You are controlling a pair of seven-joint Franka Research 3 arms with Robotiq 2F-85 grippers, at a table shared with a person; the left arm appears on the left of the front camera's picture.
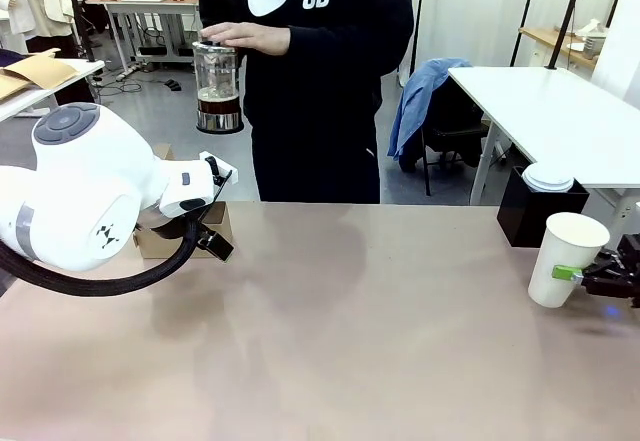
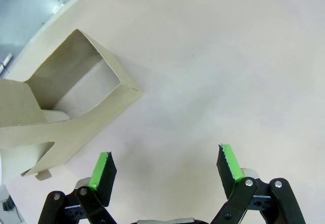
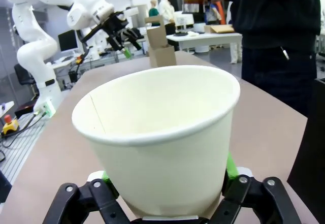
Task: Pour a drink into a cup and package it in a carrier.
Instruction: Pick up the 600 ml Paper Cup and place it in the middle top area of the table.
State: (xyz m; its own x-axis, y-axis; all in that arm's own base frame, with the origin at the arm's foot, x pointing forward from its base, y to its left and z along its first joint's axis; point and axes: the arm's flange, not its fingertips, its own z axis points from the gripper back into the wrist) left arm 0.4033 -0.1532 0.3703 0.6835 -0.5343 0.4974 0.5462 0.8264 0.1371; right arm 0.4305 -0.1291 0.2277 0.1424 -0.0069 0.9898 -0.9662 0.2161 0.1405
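Front view: black box [image 1: 530,216] just behind cup [image 1: 566,259].
Jaws: right gripper [image 3: 167,188] pinches cup; left gripper [image 2: 165,165] spread.
Surface: tan table [image 1: 350,341].

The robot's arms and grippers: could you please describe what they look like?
The left arm is glossy white with rounded joints, a grey round cap and a black hose looping beneath it. The left gripper is black, with metal pivot pins and bright green pads on its two fingers. The right gripper looks the same: black linkage, green pads.
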